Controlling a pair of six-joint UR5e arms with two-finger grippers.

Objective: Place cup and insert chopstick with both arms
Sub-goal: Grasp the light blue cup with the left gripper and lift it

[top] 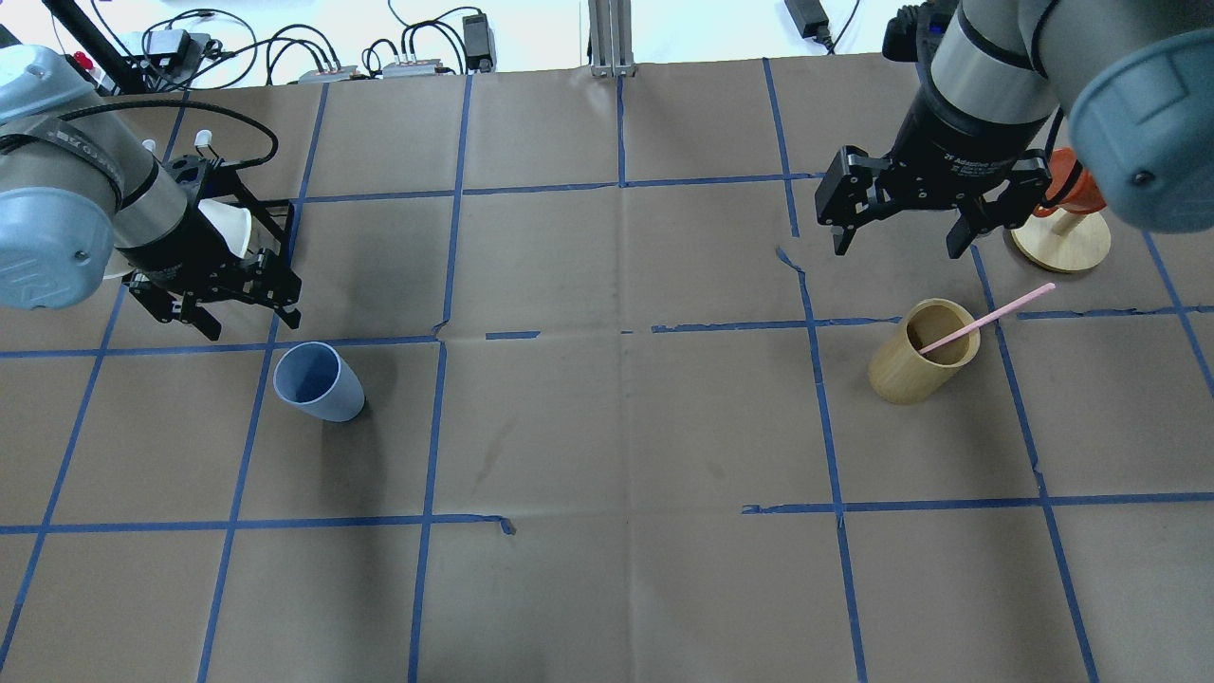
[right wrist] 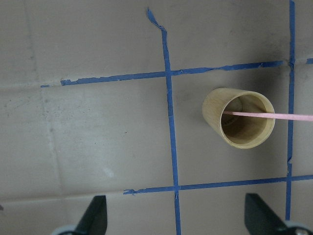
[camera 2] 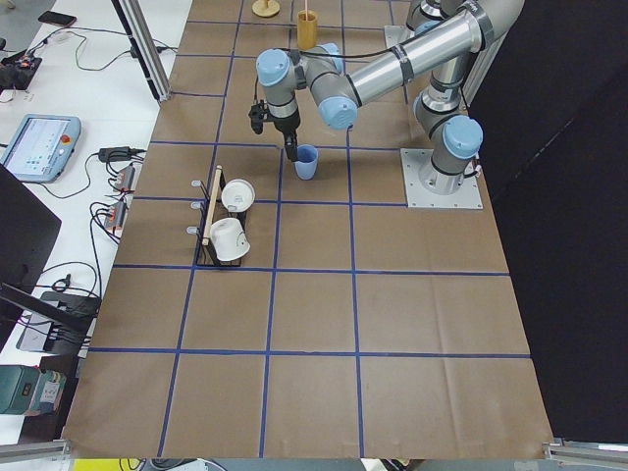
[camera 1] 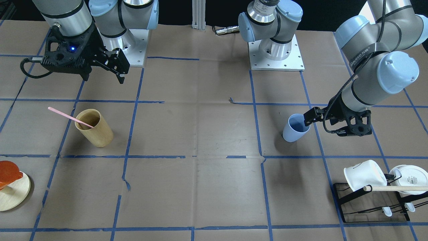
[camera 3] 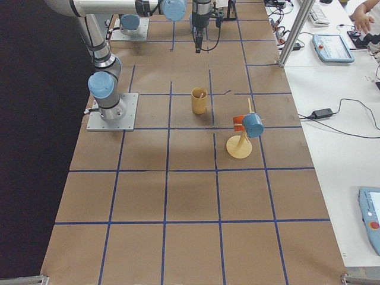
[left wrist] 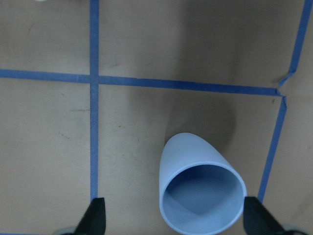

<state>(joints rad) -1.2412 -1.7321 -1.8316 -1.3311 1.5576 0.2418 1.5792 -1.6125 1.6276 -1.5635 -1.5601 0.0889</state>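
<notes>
The light blue cup (top: 318,381) stands upright on the table at my left; it also shows in the front view (camera 1: 296,129) and the left wrist view (left wrist: 203,193). My left gripper (top: 248,321) is open and empty, just above and behind the cup, whose rim lies between the fingers (left wrist: 96,215) in the left wrist view. The pink chopstick (top: 986,321) leans inside a tan wooden cup (top: 922,365) at my right, and shows in the right wrist view (right wrist: 274,116). My right gripper (top: 901,237) is open and empty, high behind the tan cup.
A black rack (camera 1: 367,201) with two white mugs (camera 1: 364,174) and a pale wooden dowel (camera 1: 398,188) stands by my left arm. A round wooden stand (top: 1062,242) with an orange piece sits beyond the tan cup. Blue tape lines grid the brown table.
</notes>
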